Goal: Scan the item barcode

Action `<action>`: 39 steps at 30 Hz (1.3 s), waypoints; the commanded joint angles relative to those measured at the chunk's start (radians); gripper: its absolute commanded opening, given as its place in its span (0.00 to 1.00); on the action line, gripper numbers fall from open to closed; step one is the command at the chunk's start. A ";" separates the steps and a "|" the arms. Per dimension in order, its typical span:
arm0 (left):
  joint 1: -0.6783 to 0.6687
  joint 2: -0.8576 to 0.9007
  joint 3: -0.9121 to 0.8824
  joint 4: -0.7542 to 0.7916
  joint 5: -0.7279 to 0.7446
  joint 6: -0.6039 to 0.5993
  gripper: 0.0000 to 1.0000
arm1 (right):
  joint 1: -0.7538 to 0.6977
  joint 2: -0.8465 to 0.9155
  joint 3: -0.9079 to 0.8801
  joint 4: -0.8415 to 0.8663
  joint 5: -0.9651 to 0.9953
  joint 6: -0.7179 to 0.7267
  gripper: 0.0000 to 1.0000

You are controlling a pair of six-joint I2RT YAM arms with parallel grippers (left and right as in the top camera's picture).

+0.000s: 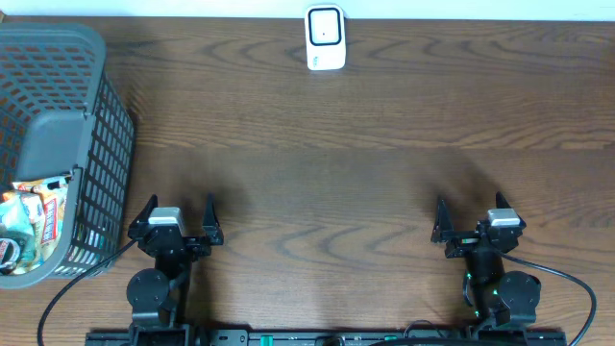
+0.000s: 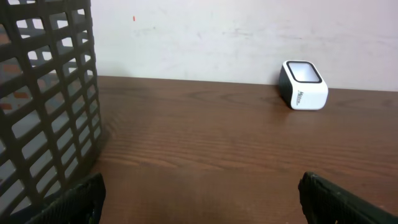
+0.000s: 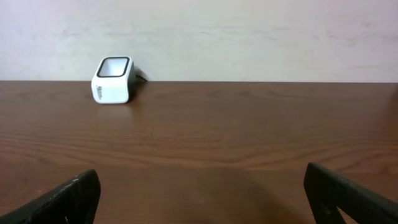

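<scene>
A white barcode scanner (image 1: 325, 37) with a pale, dark-framed window stands at the table's far edge, centre; it also shows as the scanner (image 2: 303, 85) in the left wrist view and the scanner (image 3: 113, 80) in the right wrist view. Packaged items (image 1: 27, 226) lie inside the grey basket (image 1: 91, 125) at the left; no barcode is visible. My left gripper (image 1: 179, 216) rests open near the front edge, just right of the basket, holding nothing. My right gripper (image 1: 473, 213) rests open at the front right, also holding nothing. Both are far from the scanner.
The basket's lattice wall (image 2: 43, 99) rises close on the left of my left gripper. Brown wood table (image 1: 327, 173) spans between the arms and the scanner. A pale wall stands behind the table. Black cables trail from both arm bases.
</scene>
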 commanded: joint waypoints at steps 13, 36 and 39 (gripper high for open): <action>0.006 -0.005 -0.012 -0.038 0.020 0.017 0.98 | 0.008 -0.005 -0.001 -0.004 0.001 -0.011 0.99; 0.005 -0.003 -0.009 0.677 0.192 0.118 0.97 | 0.008 -0.005 -0.001 -0.004 0.001 -0.011 0.99; 0.005 0.016 0.023 0.743 0.179 0.146 0.98 | 0.008 -0.005 -0.001 -0.004 0.000 -0.011 0.99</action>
